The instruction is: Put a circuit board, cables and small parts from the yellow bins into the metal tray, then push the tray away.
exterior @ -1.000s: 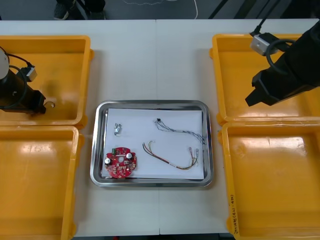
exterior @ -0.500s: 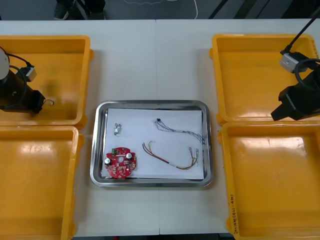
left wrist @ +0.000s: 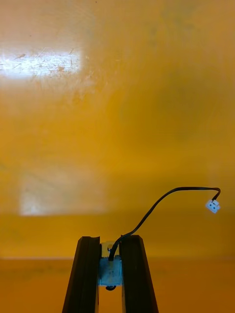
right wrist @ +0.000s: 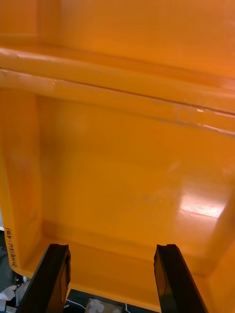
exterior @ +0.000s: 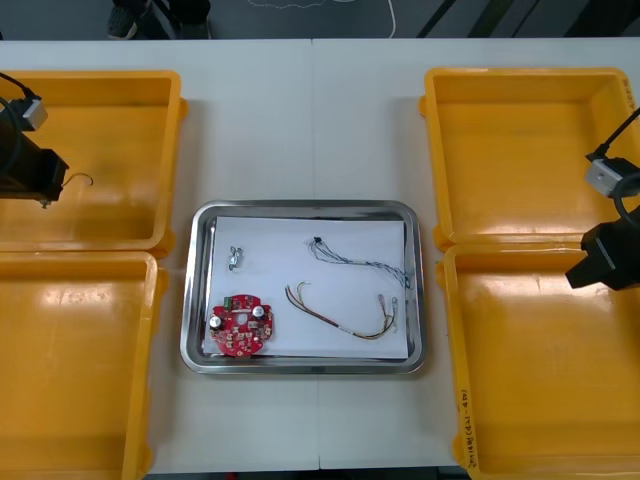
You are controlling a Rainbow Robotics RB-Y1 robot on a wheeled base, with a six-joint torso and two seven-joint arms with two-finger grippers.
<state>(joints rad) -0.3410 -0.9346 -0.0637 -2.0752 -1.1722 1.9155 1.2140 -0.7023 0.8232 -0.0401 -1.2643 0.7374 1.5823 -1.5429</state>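
Left side: the left gripper [left wrist: 109,244] hangs above the floor of the far-left yellow plastic bin [exterior: 110,90], near that bin's outer wall. Its black fingers are clenched on the small pale piece at one end of a thin black cable [left wrist: 156,205]. The cable rises from between the fingers, arches outward, and ends in a white plug that hangs free above the bin floor. The near-left yellow plastic bin [exterior: 70,370] lies just beside the far-left one.

Right side: the right gripper [right wrist: 111,249] sits at the table's right edge, above the seam where the far-right yellow plastic bin [exterior: 520,150] meets the near-right yellow plastic bin [exterior: 540,370]. Its fingers stand well apart, released, with nothing between them. The wrist camera looks down on the bare floor of the near-right bin.

Centre: the rectangular metal tray [exterior: 300,206], white inside, rests on the light table [exterior: 310,120] between the two pairs of bins.
- A round red circuit board [exterior: 241,326] lies in its near-left corner.
- A small metal part [exterior: 236,257] lies beyond the board, apart from it.
- A twisted blue and white cable [exterior: 360,258] runs across the far-right area.
- A red and yellow cable [exterior: 345,318] curves below it, toward the near-right corner.

Neither gripper touches the tray.
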